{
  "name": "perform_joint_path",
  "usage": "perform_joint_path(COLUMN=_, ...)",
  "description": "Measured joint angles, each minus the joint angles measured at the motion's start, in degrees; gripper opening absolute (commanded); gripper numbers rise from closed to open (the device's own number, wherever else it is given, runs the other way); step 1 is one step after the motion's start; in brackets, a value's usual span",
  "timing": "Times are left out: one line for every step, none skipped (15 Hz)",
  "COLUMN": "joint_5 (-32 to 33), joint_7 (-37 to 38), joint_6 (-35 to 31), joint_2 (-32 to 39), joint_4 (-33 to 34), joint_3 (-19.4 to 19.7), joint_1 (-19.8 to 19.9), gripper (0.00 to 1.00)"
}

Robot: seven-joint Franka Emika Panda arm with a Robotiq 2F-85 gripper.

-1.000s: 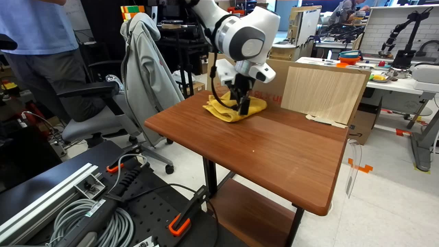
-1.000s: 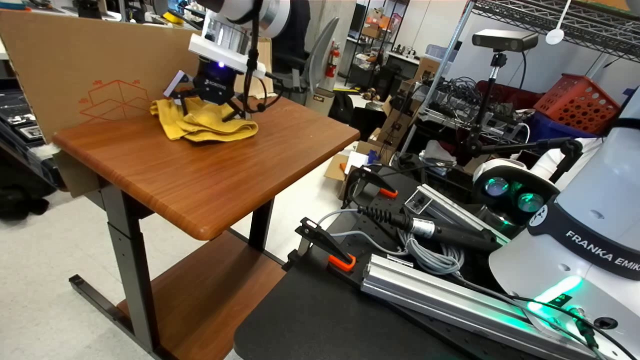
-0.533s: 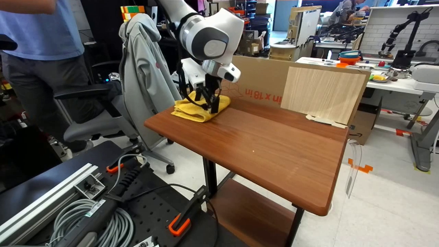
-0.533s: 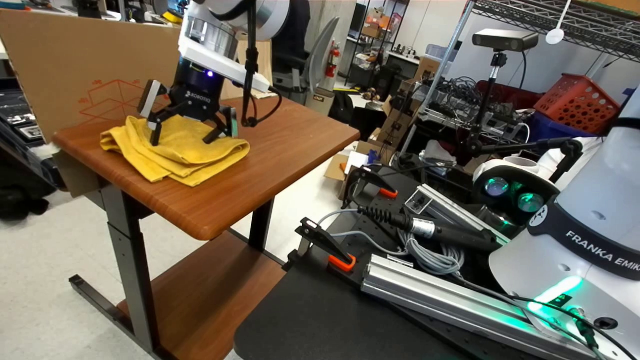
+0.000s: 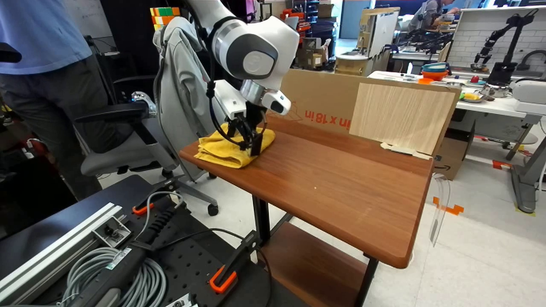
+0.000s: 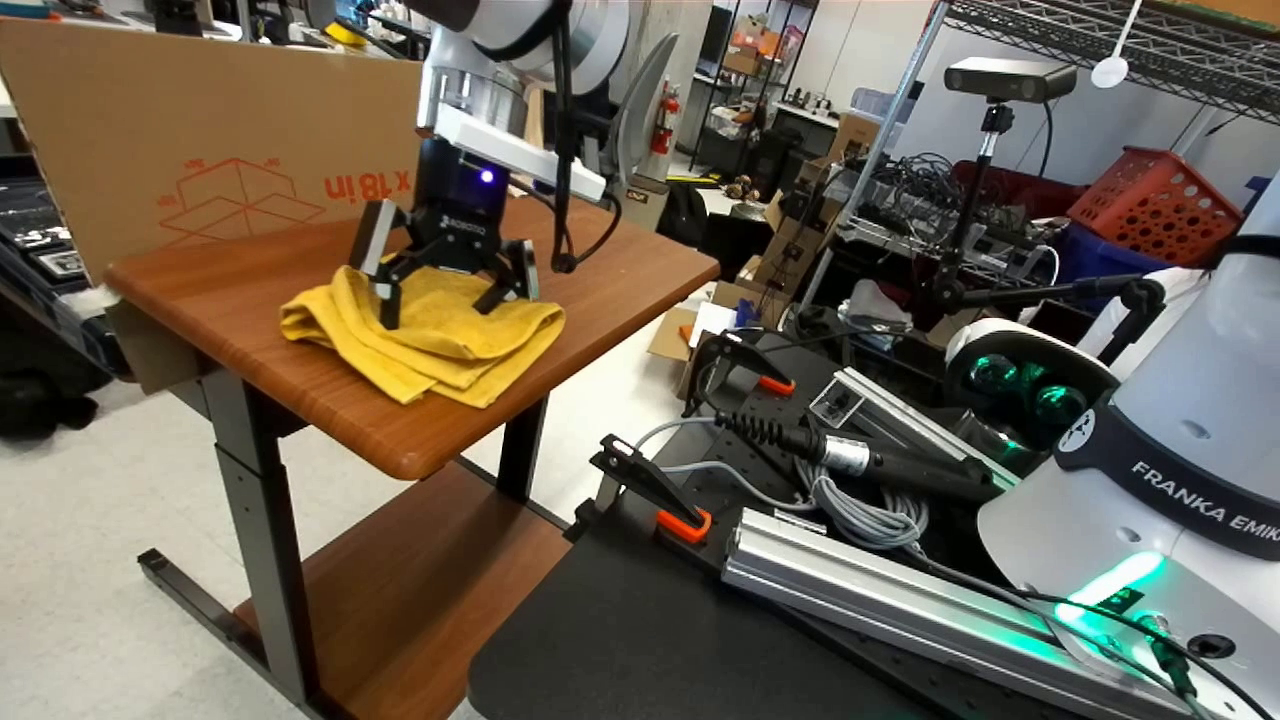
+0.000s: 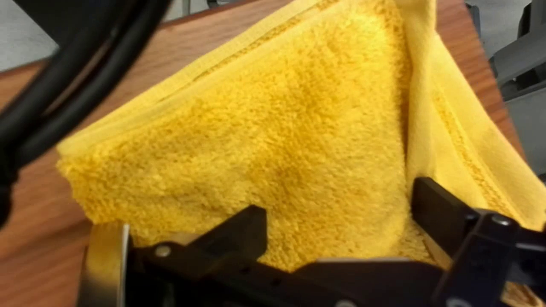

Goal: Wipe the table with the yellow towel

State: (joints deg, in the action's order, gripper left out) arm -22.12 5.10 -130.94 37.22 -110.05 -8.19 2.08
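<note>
The yellow towel (image 5: 219,149) lies folded on the brown wooden table (image 5: 341,187), near the corner beside the grey chair. In an exterior view the towel (image 6: 440,365) is bunched and folded under my gripper (image 6: 440,308). My gripper stands over the towel with its fingers spread apart and its tips pressed down on the cloth. In the wrist view the towel (image 7: 298,128) fills most of the picture, and bare cloth shows between the two black fingertips of the gripper (image 7: 339,217). No cloth is visibly pinched.
A cardboard panel (image 5: 318,102) stands along the table's far edge, with a light wood board (image 5: 403,115) against it. A grey chair with a jacket (image 5: 183,89) stands close to the table corner. Clamps and cables (image 6: 860,505) lie on the black robot bench.
The gripper and the towel have slid together across the table toward the chair-side corner, then a little toward the near edge. The fingers have stayed apart. A person at the back has shifted.
</note>
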Motion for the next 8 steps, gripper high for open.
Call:
perform_joint_path(joint_5=0.2, joint_7=-0.3, joint_6=0.5, joint_2=-0.7, joint_4=-0.9, joint_3=1.6, joint_1=0.4, gripper=1.0)
perform_joint_path(joint_5=0.3, joint_7=-0.6, joint_6=0.5, joint_2=-1.3, joint_4=-1.7, joint_3=3.4, joint_1=1.0, gripper=1.0)
perform_joint_path(joint_5=0.3, joint_7=-0.9, joint_6=0.5, joint_2=-1.7, joint_4=-2.0, joint_3=5.1, joint_1=1.9, gripper=1.0)
perform_joint_path(joint_5=0.3, joint_7=-1.0, joint_6=0.3, joint_2=-1.9, joint_4=-2.0, joint_3=6.8, joint_1=3.1, gripper=1.0)
perform_joint_path(joint_5=0.2, joint_7=-1.0, joint_6=0.0, joint_2=-1.9, joint_4=-1.8, joint_3=8.4, joint_1=4.4, gripper=1.0)
perform_joint_path(joint_5=0.2, joint_7=-1.0, joint_6=0.0, joint_2=-1.8, joint_4=-1.1, joint_3=9.9, joint_1=6.0, gripper=1.0)
perform_joint_path(joint_5=0.2, joint_7=-1.0, joint_6=0.3, joint_2=-1.7, joint_4=-0.2, joint_3=11.1, joint_1=7.6, gripper=1.0)
perform_joint_path(joint_5=0.1, joint_7=-1.0, joint_6=0.6, joint_2=-1.5, joint_4=0.9, joint_3=11.9, joint_1=9.4, gripper=1.0)
